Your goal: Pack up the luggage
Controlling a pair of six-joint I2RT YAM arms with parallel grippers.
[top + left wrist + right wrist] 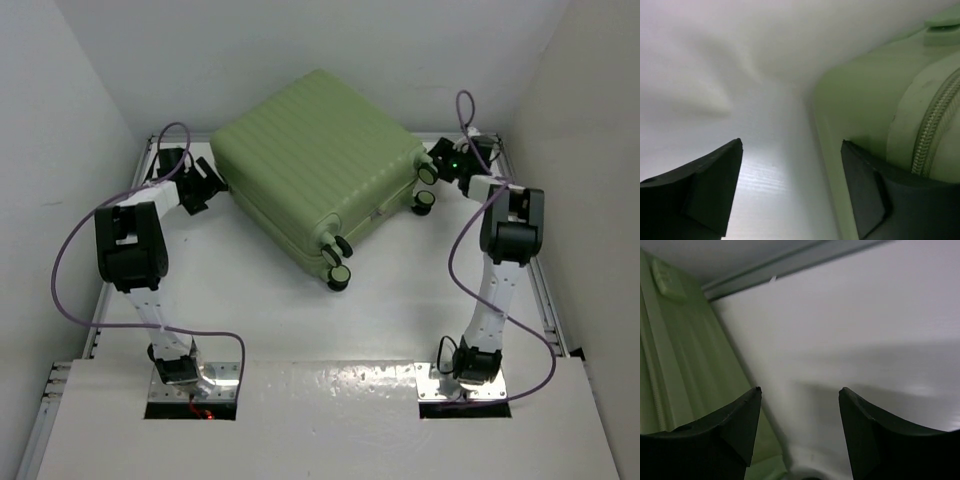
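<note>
The luggage [315, 160], a light-green ribbed suitcase, lies flat and shut at the back middle of the table, with black wheels [340, 272] on its near right side. At its left corner is my left gripper [207, 183], open. In the left wrist view the left gripper [792, 143] has only table between its fingers, and its right finger [865, 195] lies against the luggage shell [865, 100] beside the zipper [935, 125]. By the right corner, near a wheel, my right gripper [440, 165] stands open. The right wrist view has the right gripper [800, 389] empty, with the luggage [685, 350] at its left.
White walls enclose the table [300, 320] on the left, back and right, close behind the luggage. A metal rail [790, 267] runs along the table's far edge. Purple cables [65, 260] loop out from both arms.
</note>
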